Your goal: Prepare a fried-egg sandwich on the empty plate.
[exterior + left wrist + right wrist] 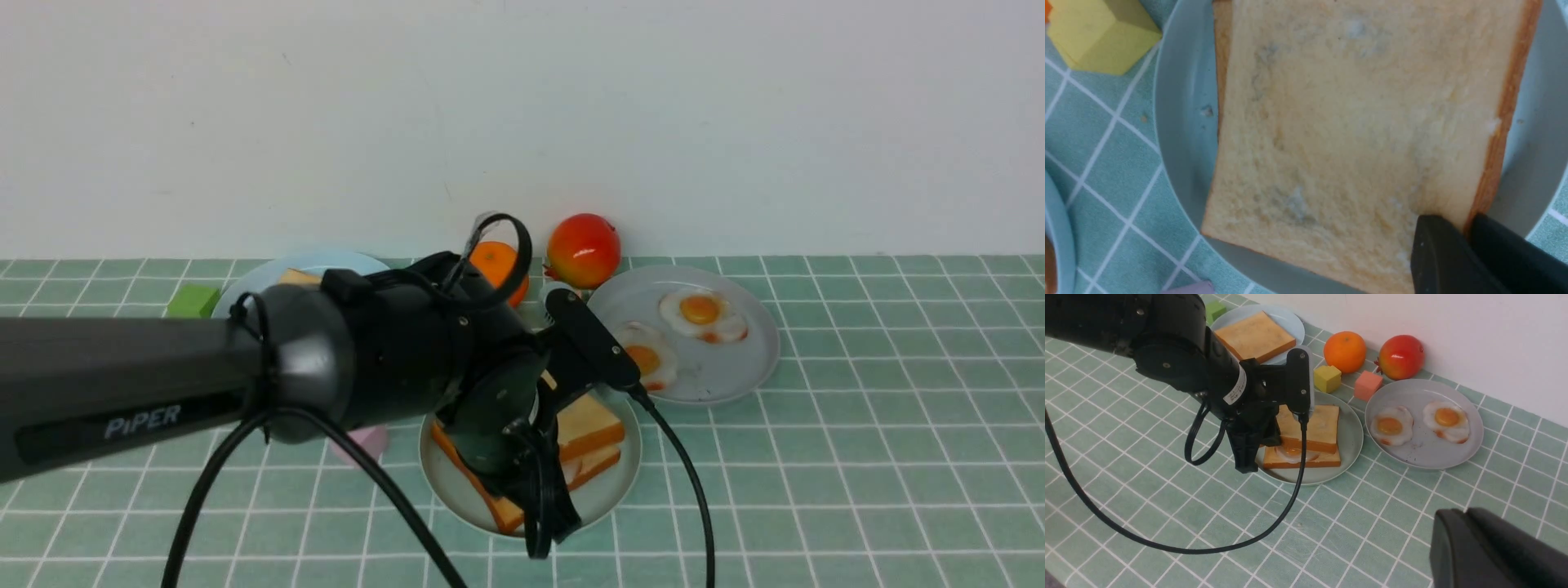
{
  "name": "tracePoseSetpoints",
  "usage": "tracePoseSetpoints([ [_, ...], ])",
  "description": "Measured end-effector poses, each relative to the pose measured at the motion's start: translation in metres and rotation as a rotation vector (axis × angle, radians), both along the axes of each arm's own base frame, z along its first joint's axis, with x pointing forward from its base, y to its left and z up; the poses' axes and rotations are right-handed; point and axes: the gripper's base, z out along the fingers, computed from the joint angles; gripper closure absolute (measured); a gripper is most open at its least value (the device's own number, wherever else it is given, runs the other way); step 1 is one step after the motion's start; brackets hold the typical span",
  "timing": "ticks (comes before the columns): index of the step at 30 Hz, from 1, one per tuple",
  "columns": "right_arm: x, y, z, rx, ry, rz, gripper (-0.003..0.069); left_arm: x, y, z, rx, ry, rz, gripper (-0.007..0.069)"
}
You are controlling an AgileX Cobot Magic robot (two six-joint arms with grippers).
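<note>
Toast slice (1355, 122) pinched at crust edge by closed left gripper (1461, 224), atop fried egg (1294, 453) and lower slice (1306, 462) on mint-green plate (1350, 433); right gripper (1461, 516) closed, above desk (1372, 526).

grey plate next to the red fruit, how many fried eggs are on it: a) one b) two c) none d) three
B: one fried egg and a second fried egg lie side by side on the grey plate.
</note>
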Motion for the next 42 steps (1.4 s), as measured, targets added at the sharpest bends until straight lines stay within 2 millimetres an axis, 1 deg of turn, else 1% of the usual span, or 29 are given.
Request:
tracePoseSetpoints([
  [8, 0.0, 0.0, 0.0, 0.0, 0.0, 0.0, 0.0599, 0.0, 0.0, 0.0, -0.002, 0.0, 0.002, 0.0573],
  [10, 0.0, 0.0, 0.0, 0.001, 0.001, 0.001, 0.0598, 0.0, 0.0, 0.0, -0.002, 0.0, 0.002, 0.0531],
  [13, 0.0, 0.0, 0.0, 0.001, 0.001, 0.001, 0.0598, 0.0, 0.0, 0.0, -0.003, 0.001, 0.003, 0.0445],
  [18, 0.0, 0.0, 0.0, 0.004, 0.004, 0.004, 0.0596, 0.0, 0.0, 0.0, -0.004, 0.002, 0.003, 0.0275],
  [19, 0.0, 0.0, 0.0, 0.004, 0.004, 0.004, 0.0596, 0.0, 0.0, 0.0, -0.004, 0.002, 0.003, 0.0275],
  [20, -0.001, 0.0, -0.001, 0.0, 0.011, 0.004, 0.0595, 0.0, 0.0, 0.0, -0.004, 0.002, 0.004, 0.0236],
  [23, -0.001, 0.0, -0.002, -0.007, 0.02, 0.005, 0.0595, 0.0, -0.001, 0.0, -0.01, 0.009, 0.009, 0.0207],
  [25, -0.001, 0.0, -0.002, -0.009, 0.023, 0.005, 0.0595, -0.001, -0.001, 0.001, -0.023, 0.016, 0.017, 0.02],
  [27, -0.001, 0.0, -0.002, -0.009, 0.026, 0.006, 0.0594, -0.004, 0.0, 0.009, -0.051, 0.021, 0.031, 0.0198],
  [30, -0.002, 0.0, -0.002, -0.008, 0.028, 0.007, 0.0592, -0.012, 0.004, 0.034, -0.121, 0.014, 0.056, 0.0224],
  [32, -0.003, -0.001, -0.002, -0.006, 0.024, 0.007, 0.0592, -0.023, 0.011, 0.066, -0.212, 0.0, 0.085, 0.0288],
  [33, -0.004, -0.001, -0.002, -0.005, 0.023, 0.007, 0.059, -0.024, 0.011, 0.071, -0.225, -0.003, 0.088, 0.0298],
  [35, -0.006, -0.003, -0.002, -0.002, 0.018, 0.007, 0.0589, -0.048, 0.03, 0.125, -0.374, -0.054, 0.106, 0.0429],
  [36, -0.007, -0.004, -0.002, -0.003, 0.02, 0.008, 0.0589, -0.06, 0.04, 0.146, -0.434, -0.088, 0.103, 0.0491],
  [37, -0.008, -0.004, -0.002, -0.004, 0.021, 0.008, 0.0589, -0.062, 0.042, 0.15, -0.444, -0.097, 0.101, 0.0503],
  [38, -0.011, -0.006, -0.003, -0.007, 0.026, 0.008, 0.0587, -0.087, 0.063, 0.18, -0.553, -0.161, 0.09, 0.0606],
  [39, -0.012, -0.007, -0.003, -0.01, 0.029, 0.009, 0.0587, -0.099, 0.074, 0.187, -0.59, -0.196, 0.082, 0.0638],
  [40, -0.013, -0.007, -0.003, -0.01, 0.029, 0.009, 0.0587, -0.102, 0.077, 0.191, -0.602, -0.206, 0.08, 0.0638],
  [41, -0.015, -0.009, -0.005, -0.009, 0.032, 0.008, 0.0587, -0.124, 0.098, 0.198, -0.672, -0.26, 0.069, 0.0638],
  [42, -0.017, -0.01, -0.007, -0.004, 0.037, 0.004, 0.0587, -0.138, 0.111, 0.199, -0.71, -0.289, 0.063, 0.0638],
])
